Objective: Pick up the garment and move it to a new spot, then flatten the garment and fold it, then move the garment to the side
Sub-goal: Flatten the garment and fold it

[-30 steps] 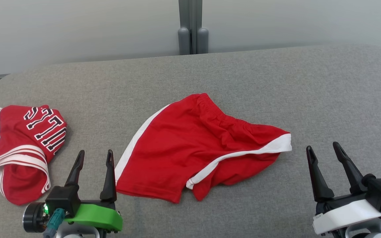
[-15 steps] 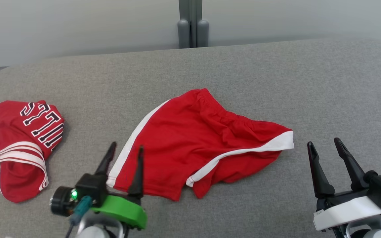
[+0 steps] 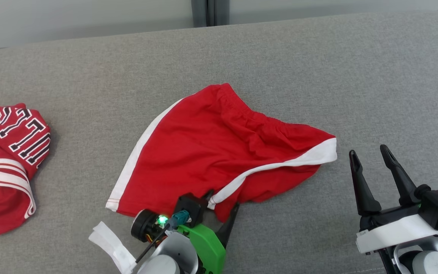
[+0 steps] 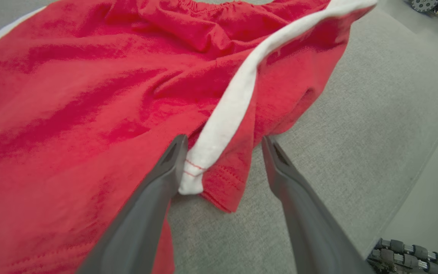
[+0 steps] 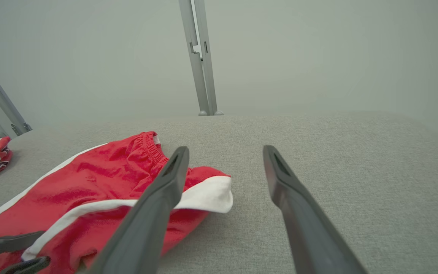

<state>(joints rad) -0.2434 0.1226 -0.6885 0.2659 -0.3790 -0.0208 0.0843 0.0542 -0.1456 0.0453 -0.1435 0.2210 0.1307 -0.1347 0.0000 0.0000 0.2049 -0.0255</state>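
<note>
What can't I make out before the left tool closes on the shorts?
Left wrist view: from this angle, whether the left tool touches the shorts or hovers above them.
Head view: the jersey, cut off by the left edge.
Head view: the left tool's left finger, mostly behind its black camera housing.
Right wrist view: the shorts' near hem, behind a finger of the right tool.

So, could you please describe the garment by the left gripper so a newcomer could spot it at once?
On the wide grey padded surface, look to the middle, just beyond the left gripper. There lie the red shorts, with a gathered waistband and white side stripes. Unlike the red garment at the far left, they carry no black-outlined lettering.
</note>
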